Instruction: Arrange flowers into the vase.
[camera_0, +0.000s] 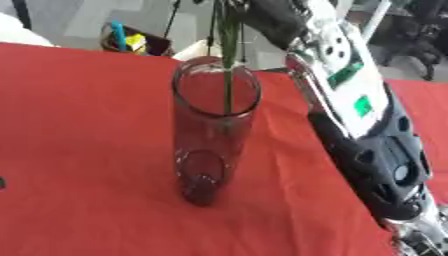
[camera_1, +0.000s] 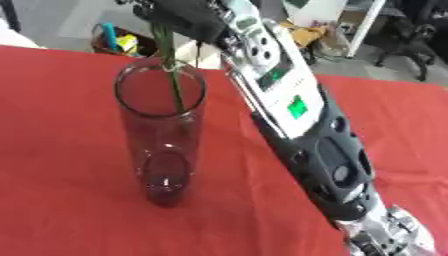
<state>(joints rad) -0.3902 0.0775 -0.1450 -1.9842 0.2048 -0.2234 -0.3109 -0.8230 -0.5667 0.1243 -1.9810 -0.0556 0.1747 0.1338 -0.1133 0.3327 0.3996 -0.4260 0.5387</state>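
While red cloth (camera_0: 87, 150) covers table, glass vase (camera_0: 210, 130) upright, grey floor (camera_0: 79, 20) behind

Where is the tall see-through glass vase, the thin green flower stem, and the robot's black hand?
Tall clear glass vase (camera_0: 208, 150), left eye view: its side wall.
Thin green flower stem (camera_1: 174, 90), right eye view: the part inside the rim.
Right hand (camera_1: 179, 17), right eye view: its black back.

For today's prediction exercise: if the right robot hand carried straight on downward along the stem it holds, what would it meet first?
Most likely the rim of the glass vase. The right robot hand holds the green stem above the opening, with the stem already inside. Depth is unclear, so it might instead pass into the mouth.
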